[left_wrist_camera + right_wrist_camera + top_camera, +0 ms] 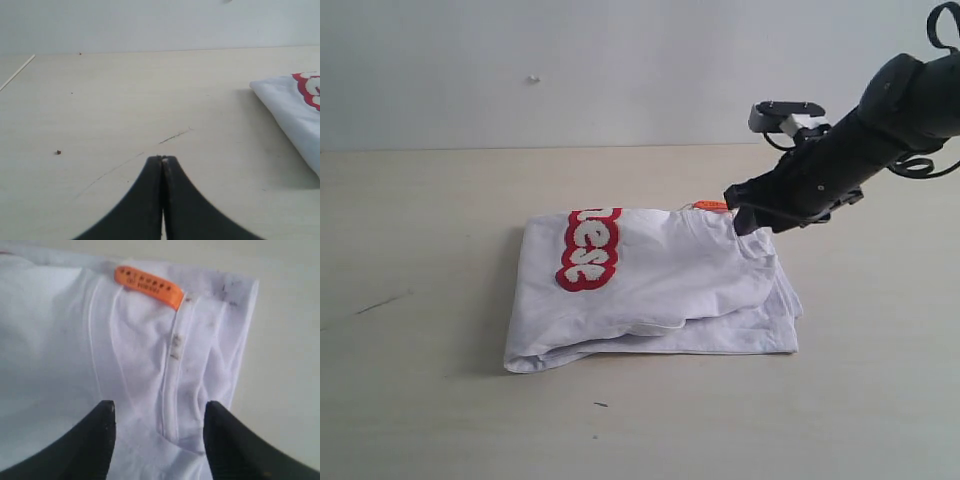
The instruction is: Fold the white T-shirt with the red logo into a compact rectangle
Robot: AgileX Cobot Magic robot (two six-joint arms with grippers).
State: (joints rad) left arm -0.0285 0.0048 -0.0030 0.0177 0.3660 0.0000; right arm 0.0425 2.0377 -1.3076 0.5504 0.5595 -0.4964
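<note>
Now we are holding our right gripper [159, 412] with jaws apart over the collar edge of the white T-shirt [660, 290], which is lying folded on the table [420, 400], the red logo [588, 250] facing up. Our left gripper [163, 159] is hovering closed off to the side, likely keeping clear.
</note>
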